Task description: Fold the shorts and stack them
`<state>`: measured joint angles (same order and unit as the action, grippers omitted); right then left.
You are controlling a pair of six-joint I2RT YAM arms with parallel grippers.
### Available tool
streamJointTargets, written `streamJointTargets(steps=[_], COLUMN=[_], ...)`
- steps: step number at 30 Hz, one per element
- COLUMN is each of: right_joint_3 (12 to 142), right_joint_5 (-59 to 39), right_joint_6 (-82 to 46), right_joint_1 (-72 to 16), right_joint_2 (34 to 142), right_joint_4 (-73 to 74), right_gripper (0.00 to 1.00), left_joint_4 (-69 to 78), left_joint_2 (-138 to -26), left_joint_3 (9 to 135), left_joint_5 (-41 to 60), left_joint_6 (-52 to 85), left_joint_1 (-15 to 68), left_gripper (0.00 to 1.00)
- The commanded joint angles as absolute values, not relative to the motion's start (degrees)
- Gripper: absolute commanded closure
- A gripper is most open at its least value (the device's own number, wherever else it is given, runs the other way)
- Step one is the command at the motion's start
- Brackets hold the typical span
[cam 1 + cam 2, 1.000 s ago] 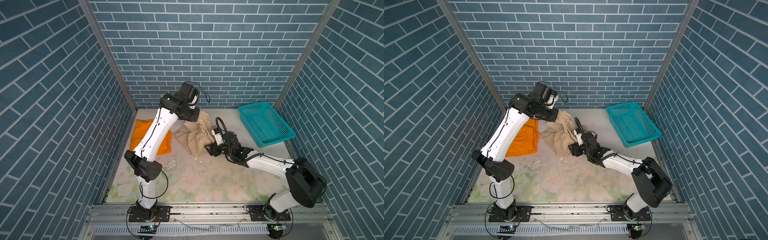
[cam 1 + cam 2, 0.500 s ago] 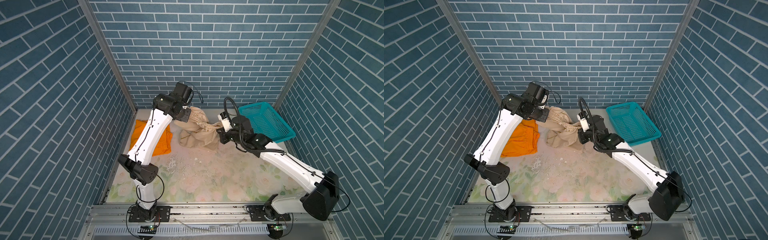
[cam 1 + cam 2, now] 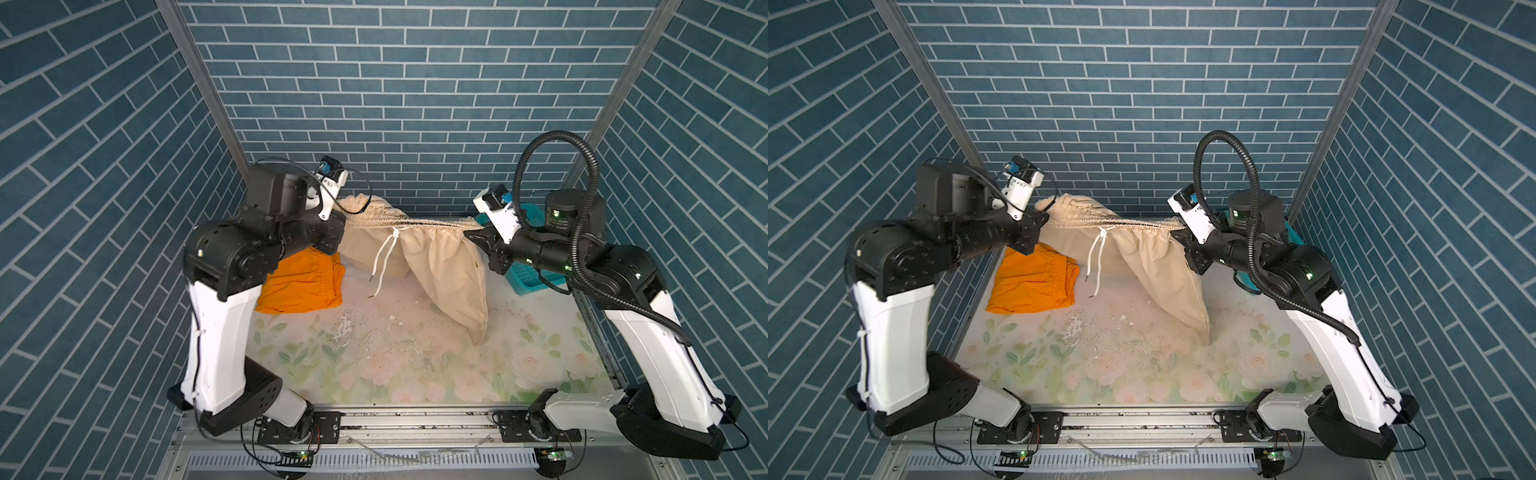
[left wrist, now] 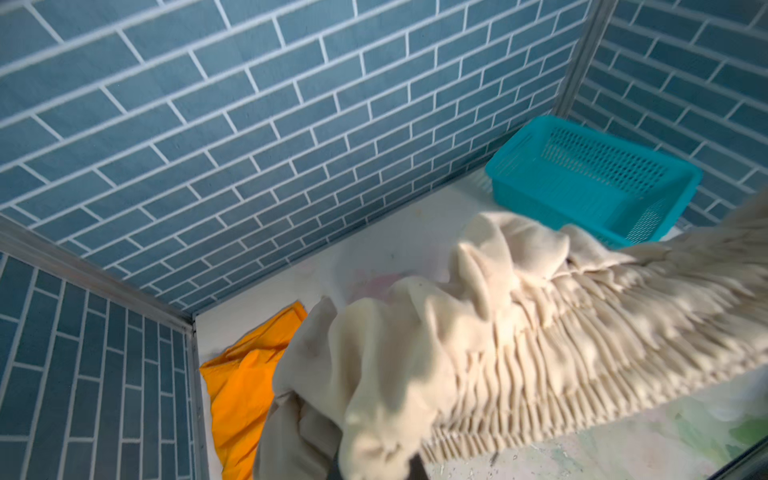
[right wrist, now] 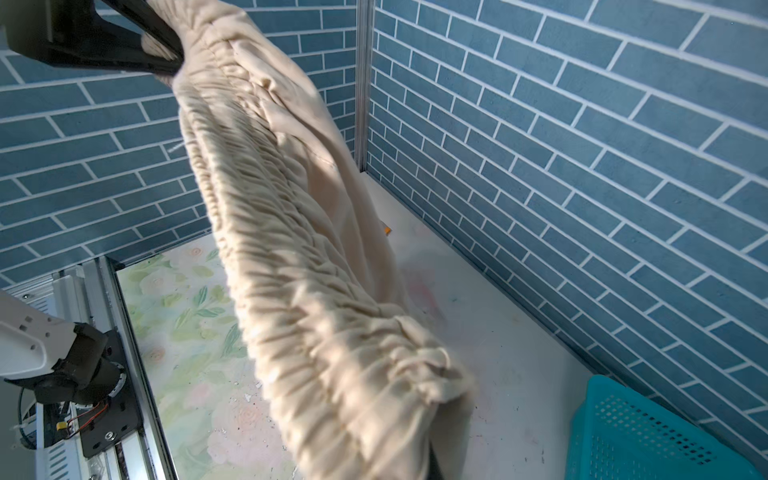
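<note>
- Both arms have lifted and drawn apart since a second ago. The beige shorts (image 3: pixel 440 266), then a heap on the table (image 3: pixel 374 365), now hang stretched between them.
- Nearest me, each arm climbs from the front rail, bends at the elbow and points its forearm inward, roughly level.
- The left gripper (image 3: pixel 338 226) is clamped on one end of the gathered waistband. The right gripper (image 3: pixel 473 235) is pinched tight on the other end, with the band taut between them.
- One leg droops to the table near the right arm, and the white drawstring (image 3: pixel 384 262) dangles mid-band.
- Farther back, the orange shorts (image 3: pixel 303 286) lie below the left forearm.
- The teal basket (image 4: pixel 582 178) sits in the far right corner.
</note>
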<state>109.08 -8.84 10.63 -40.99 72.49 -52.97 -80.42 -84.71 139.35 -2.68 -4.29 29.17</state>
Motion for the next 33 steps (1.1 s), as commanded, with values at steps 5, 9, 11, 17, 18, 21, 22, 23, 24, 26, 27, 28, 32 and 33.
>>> streamJointTargets(steps=[5,9,11,17,18,21,22,23,24,26,27,28,32,33], right_joint_3=[95.85,90.57,89.34,85.65,85.27,86.02,86.82,87.51,88.13,88.67,88.55,88.21,85.96,85.47], right_joint_5=[-8.97,-11.92,-11.73,-15.88,-17.55,-20.76,-21.97,-22.88,-23.49,-23.73,-23.94,-24.43,-27.05,-27.64], right_joint_6=[12.94,11.79,11.78,12.98,13.11,13.45,13.44,13.49,13.42,13.52,13.61,13.71,13.45,13.21], right_joint_1=[-38.26,-32.94,-31.07,-29.54,-29.28,-27.86,-27.1,-26.39,-25.69,-24.68,-24.15,-23.55,-21.25,-20.67], right_joint_2=[76.79,81.29,84.05,91.76,93.06,97.66,99.41,100.69,101.97,103.47,103.86,103.9,102.97,102.76], right_joint_4=[-54.21,-50.69,-49.94,-47.45,-47.05,-47.83,-48.68,-49.39,-49.94,-50.44,-50.38,-50.21,-48.53,-48.18], right_gripper=[1.0,1.0,1.0,1.0,1.0,1.0,1.0,1.0,1.0,1.0,1.0,1.0,1.0,1.0], left_joint_4=[-78.32,-75.76,-74.76,-70.65,-69.8,-65.57,-63.72,-62.01,-59.93,-56.51,-54.95,-53.62,-52.73,-52.75], left_joint_2=[-90.99,-98.72,-102.34,-104.48,-104.25,-103.53,-103.75,-104.14,-104.76,-106.7,-108.17,-109.94,-117.62,-119.3], left_joint_3=[122.01,115.18,114.29,113.3,112.7,109.25,107.85,106.69,105.38,103.8,103.54,103.65,107.4,108.36], left_joint_5=[-3.39,0.59,0.34,3.45,3.68,3.95,4.08,4.46,5.45,8.39,10.27,12.46,17.0,17.94], left_joint_6=[0.43,2.01,2.4,2.33,1.72,-2.17,-3.91,-5.32,-6.89,-10.09,-11.49,-12.96,-17.54,-18.92], left_joint_1=[26.91,25.58,25.39,23.01,22.56,21.74,21.58,21.49,21.4,21.36,21.39,21.36,21.71,21.98], left_gripper=[0.89,0.89,0.77,0.0,0.0,0.0,0.0,0.0,0.0,0.0,0.0,0.0,0.0,0.0])
